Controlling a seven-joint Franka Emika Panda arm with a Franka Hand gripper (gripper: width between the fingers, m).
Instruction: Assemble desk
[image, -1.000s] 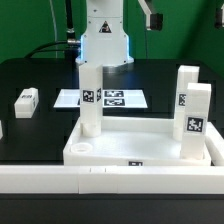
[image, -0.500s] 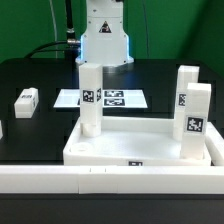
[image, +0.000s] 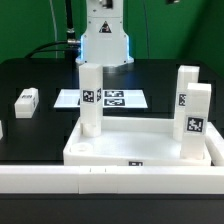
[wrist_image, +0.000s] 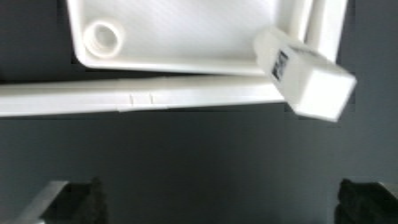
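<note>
In the wrist view we see the gripper (wrist_image: 222, 200) with its fingers (wrist_image: 63, 200) spread apart and nothing between them, hanging above the tabletop (image: 130, 140), presumably raised clear between steps; the exterior view cuts the gripper off except for its fingertips. The tabletop lies upturned on the worktop (image: 40, 110) against the white rail (image: 110, 178), likely so its sockets face up; three legs (image: 91, 98) stand in its corners, a fourth leg (image: 26, 99) lies well apart from it; whether they are fully seated we cannot tell.
</note>
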